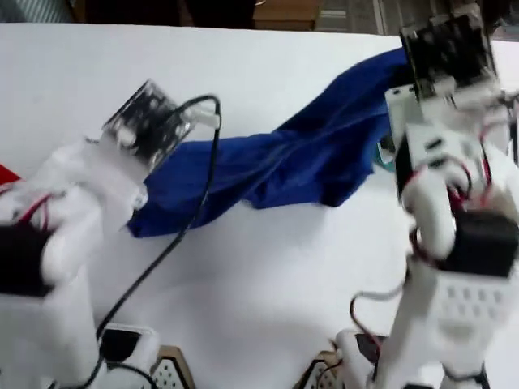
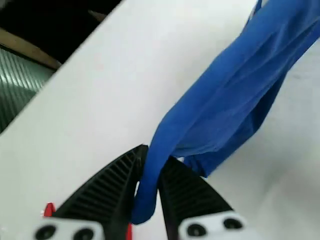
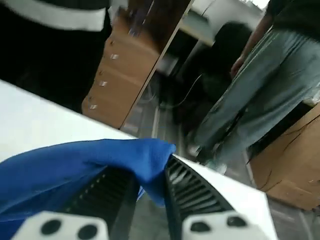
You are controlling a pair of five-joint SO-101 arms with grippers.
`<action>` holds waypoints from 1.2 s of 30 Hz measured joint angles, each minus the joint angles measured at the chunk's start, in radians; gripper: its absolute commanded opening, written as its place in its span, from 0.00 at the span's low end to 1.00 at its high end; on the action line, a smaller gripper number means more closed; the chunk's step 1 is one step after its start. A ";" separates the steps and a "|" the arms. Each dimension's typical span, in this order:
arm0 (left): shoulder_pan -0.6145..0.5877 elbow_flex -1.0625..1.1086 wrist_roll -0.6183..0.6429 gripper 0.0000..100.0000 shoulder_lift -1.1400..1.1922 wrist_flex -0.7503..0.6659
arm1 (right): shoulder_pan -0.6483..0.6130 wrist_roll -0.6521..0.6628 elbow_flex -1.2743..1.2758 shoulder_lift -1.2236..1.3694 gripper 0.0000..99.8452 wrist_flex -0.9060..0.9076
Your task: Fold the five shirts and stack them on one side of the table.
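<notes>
**Table** (image 1: pixel 259 300): A white top is noted. Its far edge lies just beside the right arm, and floor is seen beyond it in the right wrist view.

**Blue shirt** (image 1: pixel 300 158): One shirt is found strung across the table between the two arms. It is drawn into a long, rope-like bundle and twisted near its middle. The cloth is creased and doubled over itself, and no sleeve or collar can be told apart. The midsection appears to sag onto the table.

**Risks:**
- If the twist is not undone before laying down, a flat spread is judged unlikely and any fold would be crooked.
- The end held near the far edge could drop off the table if let go there.
- Only a narrow roll of cloth is pinched at the left end, so it could be pulled free under tension.

**Left gripper** (image 2: pixel 154 156): It is clamped on one end of the shirt.

**Right gripper** (image 3: pixel 150 175): It is closed upon the opposite end, with cloth draped over one jaw.

**Red object** (image 1: pixel 6 174): It is noted at the table's edge and is not identified.
</notes>
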 measured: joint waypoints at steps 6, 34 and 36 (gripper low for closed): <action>0.000 -0.048 0.000 0.03 -0.147 0.000 | 0.055 0.000 -0.002 -0.141 0.02 0.000; -0.183 -0.342 0.068 0.03 -0.198 0.002 | 0.212 0.000 -0.012 -0.408 0.02 0.068; -0.183 -0.342 0.086 0.03 -0.198 0.003 | 0.212 0.000 -0.012 -0.437 0.02 0.097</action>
